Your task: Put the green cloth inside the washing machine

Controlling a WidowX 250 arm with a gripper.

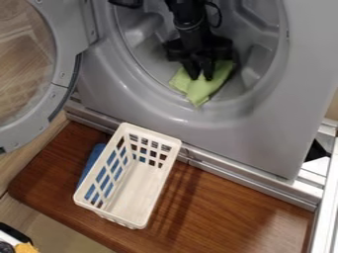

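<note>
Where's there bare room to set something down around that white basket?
The widest bare patch is the wooden board right of the white basket, below the washing machine. A smaller one lies left of the blue item. It's crowded in the machine's opening, with the arm and green cloth.

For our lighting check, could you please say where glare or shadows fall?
Camera view: pale sheen on the board, lower right; dark shadow band beside the basket; soft highlight on the washer below its opening; gripper near-black against the drum.
</note>
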